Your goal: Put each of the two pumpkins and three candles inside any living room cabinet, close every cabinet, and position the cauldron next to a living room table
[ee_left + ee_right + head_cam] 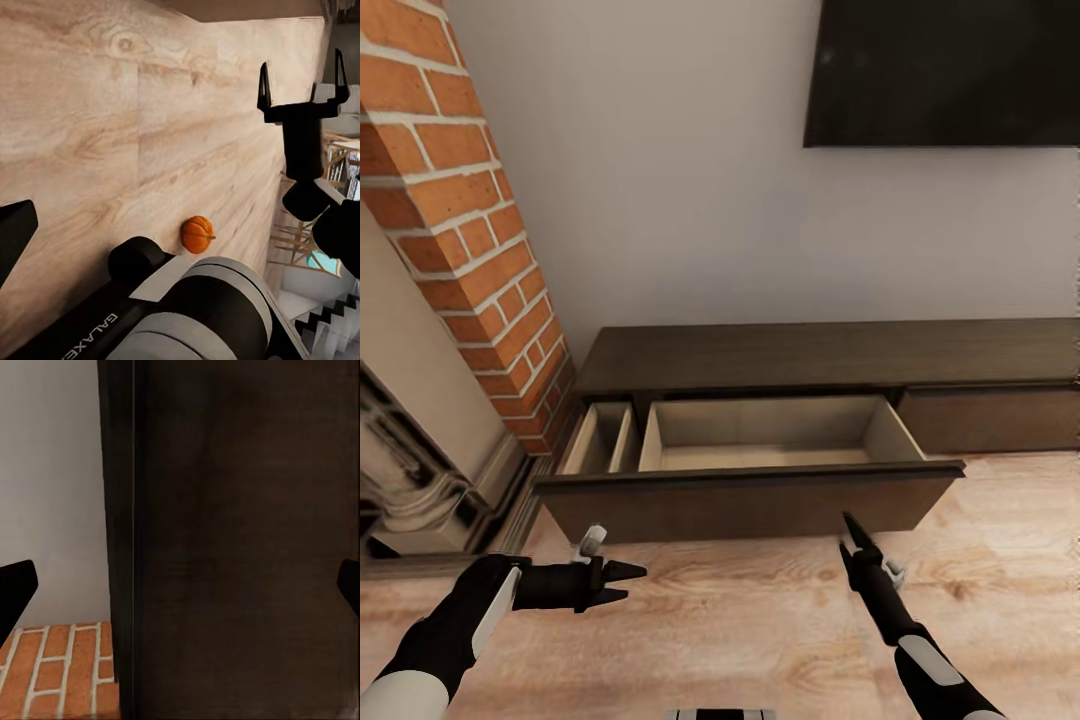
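The dark brown cabinet [830, 355] stands against the wall with one wide drawer [750, 480] pulled out. Its pale beige inside holds nothing. My left gripper [628, 583] hovers open over the floor, below the drawer front's left part, pointing right. My right gripper [850, 527] is open too, its tips just short of the drawer front; it also appears as a black fork [302, 81] in the left wrist view. One orange pumpkin [197, 234] lies on the wood floor beside my base. The right wrist view faces dark cabinet wood [240, 540] between its two fingertips [15, 594]. Candles, cauldron and table are out of view.
A brick column [470, 230] and an ornate fireplace surround [420, 480] stand left of the cabinet. A black TV [945, 70] hangs on the wall above. A shut drawer front [990, 420] sits to the right. Light wood floor [740, 630] spreads around my arms.
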